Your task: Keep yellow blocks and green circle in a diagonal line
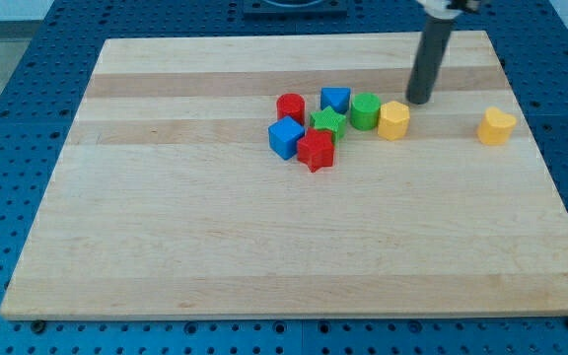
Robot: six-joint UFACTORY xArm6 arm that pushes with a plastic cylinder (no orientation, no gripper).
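Note:
The green circle (365, 110) stands near the board's middle top, touching a yellow block (393, 120) on its right. A second yellow block, heart-like (496, 126), lies apart toward the view's right edge. My tip (419, 100) is just above and right of the nearer yellow block, a small gap from it, and well left of the far yellow block.
A cluster sits left of the green circle: a blue block (335, 99), a red cylinder (290, 106), a green star (328, 123), a blue cube (285, 138) and a red star (316, 150). The wooden board (166, 227) lies on a blue perforated table.

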